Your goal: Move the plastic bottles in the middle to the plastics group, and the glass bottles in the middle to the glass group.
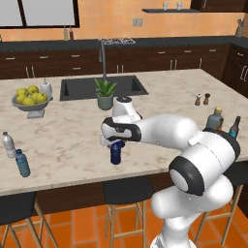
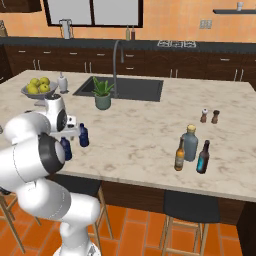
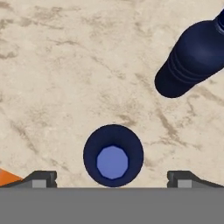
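The gripper [image 3: 112,179] hangs wide open, holding nothing, directly above one stubby navy-blue plastic bottle [image 3: 113,155] standing upright on the marble table [image 3: 65,65]. A second navy bottle [image 3: 192,59] stands nearby, apparently upright too.

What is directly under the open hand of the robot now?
A navy bottle stands upright on the marble counter under the open hand, between its fingertips, untouched. Its blue cap faces the camera. A second navy bottle stands nearby. The first bottle's base is covered by its own body.
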